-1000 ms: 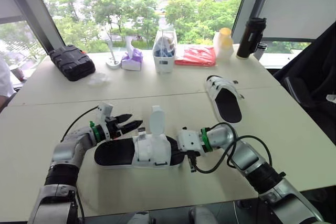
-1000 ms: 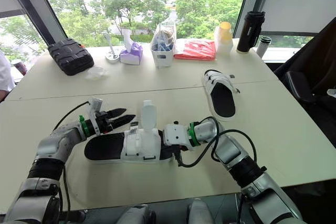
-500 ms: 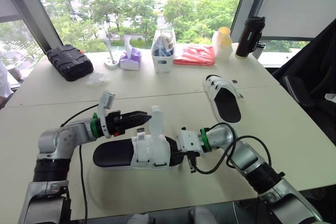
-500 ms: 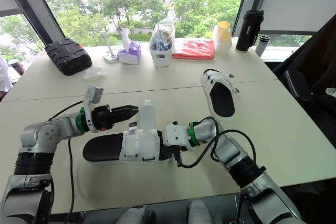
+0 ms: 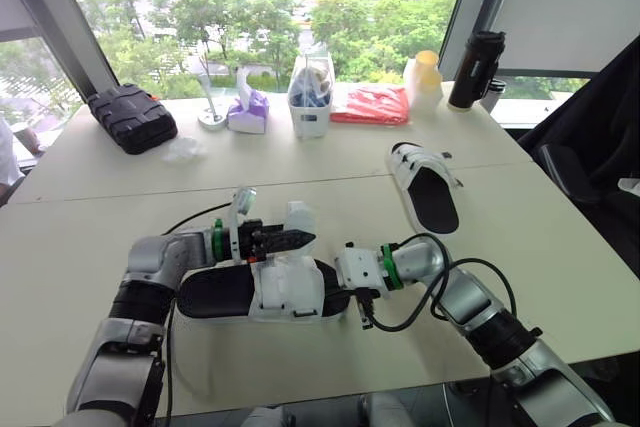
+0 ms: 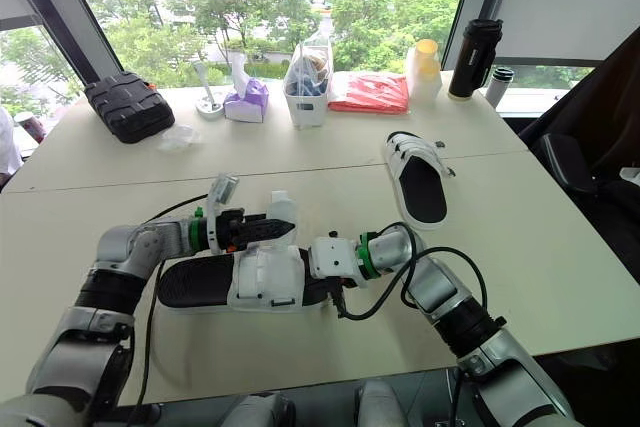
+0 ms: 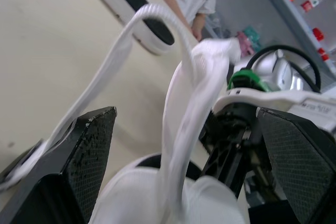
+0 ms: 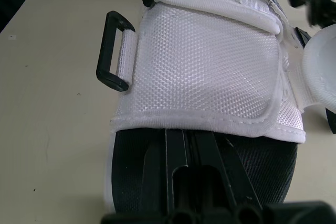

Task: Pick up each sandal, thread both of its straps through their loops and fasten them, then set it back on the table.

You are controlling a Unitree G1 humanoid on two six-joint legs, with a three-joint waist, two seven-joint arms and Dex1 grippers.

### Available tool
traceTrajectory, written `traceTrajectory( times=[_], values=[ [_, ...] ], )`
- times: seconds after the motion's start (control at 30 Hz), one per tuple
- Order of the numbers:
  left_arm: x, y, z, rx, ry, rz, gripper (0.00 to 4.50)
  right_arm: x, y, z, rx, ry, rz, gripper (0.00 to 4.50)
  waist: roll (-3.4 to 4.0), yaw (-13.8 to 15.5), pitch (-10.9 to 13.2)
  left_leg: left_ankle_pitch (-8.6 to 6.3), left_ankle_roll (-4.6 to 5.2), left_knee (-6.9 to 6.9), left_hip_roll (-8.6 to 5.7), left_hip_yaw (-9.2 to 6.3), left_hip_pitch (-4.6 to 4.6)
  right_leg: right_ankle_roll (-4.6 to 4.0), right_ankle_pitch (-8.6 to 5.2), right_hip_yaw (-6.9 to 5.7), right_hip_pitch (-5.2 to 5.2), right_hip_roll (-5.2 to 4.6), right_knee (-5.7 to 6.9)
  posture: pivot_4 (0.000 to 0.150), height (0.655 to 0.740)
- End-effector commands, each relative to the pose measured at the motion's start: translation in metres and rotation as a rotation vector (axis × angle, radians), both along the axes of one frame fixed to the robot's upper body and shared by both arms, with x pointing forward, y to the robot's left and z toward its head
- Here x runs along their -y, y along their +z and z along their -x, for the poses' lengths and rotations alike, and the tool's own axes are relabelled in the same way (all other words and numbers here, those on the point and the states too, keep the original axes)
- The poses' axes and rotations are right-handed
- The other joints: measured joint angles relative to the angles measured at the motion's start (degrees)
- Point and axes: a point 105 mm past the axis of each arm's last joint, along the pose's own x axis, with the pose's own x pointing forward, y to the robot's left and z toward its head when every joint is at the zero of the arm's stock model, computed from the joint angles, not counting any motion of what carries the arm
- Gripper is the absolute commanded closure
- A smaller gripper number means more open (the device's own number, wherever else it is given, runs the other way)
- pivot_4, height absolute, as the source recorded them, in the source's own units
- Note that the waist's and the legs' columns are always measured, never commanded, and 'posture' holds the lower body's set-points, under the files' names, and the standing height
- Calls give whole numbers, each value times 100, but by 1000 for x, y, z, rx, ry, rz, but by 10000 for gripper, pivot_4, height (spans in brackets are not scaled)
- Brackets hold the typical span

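Sandal (image 5: 285, 292) unfastened, second sandal (image 5: 432, 197) beyond, two total

**A:** What moved in the last second?

**B:** The left gripper (image 5: 306, 239). It was out by the heel end of the sandal (image 5: 285, 289), clear of it. It has swung across to the raised strap (image 5: 298, 215).

**A:** Contact?

**B:** The fingers (image 7: 79, 166) are spread with the strap between them; before, nothing was between them. Can't tell if they touch it. The strap top sits about as high as it did. The left forearm has come in along the sandal's far side.
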Motion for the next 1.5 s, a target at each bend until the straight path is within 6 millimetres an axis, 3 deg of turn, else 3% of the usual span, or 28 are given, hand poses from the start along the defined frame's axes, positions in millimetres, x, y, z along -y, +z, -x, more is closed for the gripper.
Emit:
traceTrajectory(
  times=[0.03, 0.17, 0.47, 0.57, 0.8, 0.83, 0.97, 1.13, 1.27, 1.5],
  values=[
    [9, 31, -20, -21, 51, 160, 749, 3, -12, 0, -24, -19, 42, 45000, -2, -1, 1, 0, 0, 0, 0, 0, 0, 1, 0, 0, 1, 0, -1, 1500, 7400],
    [14, 47, -35, -72, 106, 249, 749, 3, -11, -1, -22, -22, 42, 45000, -5, -25, 3, 0, 0, 0, 0, -1, -2, 2, 0, 0, -3, 0, -1, 1500, 7400],
    [14, 61, -39, -69, 106, 293, 749, 3, -12, -1, -19, -30, 37, 45000, -6, -22, 4, 3, -6, 0, -1, 0, -2, 2, 1, 1, -5, 0, -1, 1500, 7400],
    [12, 59, -39, -51, 116, 274, 8186, 3, -12, -2, -17, -32, 36, 45000, -6, -22, 4, 3, -6, 0, -1, 0, -2, 2, 1, 1, -5, 0, -1, 1500, 7400],
    [4, 57, -39, -14, 147, 242, 42243, 2, -12, -2, -17, -29, 35, 45000, -6, -24, 4, 3, -7, 0, 0, 0, -3, 2, 1, 1, -5, 0, -1, 1500, 7400],
    [1, 58, -40, -5, 156, 240, 44311, 2, -12, -2, -18, -29, 35, 45000, -6, -25, 4, 4, -7, 0, 0, 0, -3, 2, 1, 1, -5, 0, -1, 1500, 7400],
    [-5, 67, -34, 69, 138, 207, 44311, 2, -13, -1, -18, -27, 38, 45000, -7, -26, 5, 4, -8, 0, 0, 0, -9, 2, 1, 1, -13, 0, -1, 1500, 7400],
    [4, 74, 6, 344, -43, 58, 44311, 3, -13, -1, -19, -25, 40, 45000, -7, -25, 5, 31, -54, 0, 1, 1, -65, -4, 5, 6, -75, 1, 8, 1500, 7400],
    [17, 66, 44, 648, -179, -89, 44311, 4, -14, 0, -21, -23, 44, 45000, -6, -19, 5, 39, -70, -1, 3, 1, -71, -8, 8, 7, -79, 2, 5, 1500, 7400],
    [24, 45, 68, 1167, -277, -288, 44311, 5, -15, 0, -24, -17, 51, 45000, -6, 9, 5, 19, -33, -1, 4, 4, -71, -11, 8, 8, -78, 1, 1, 1500, 7400]
  ],
)
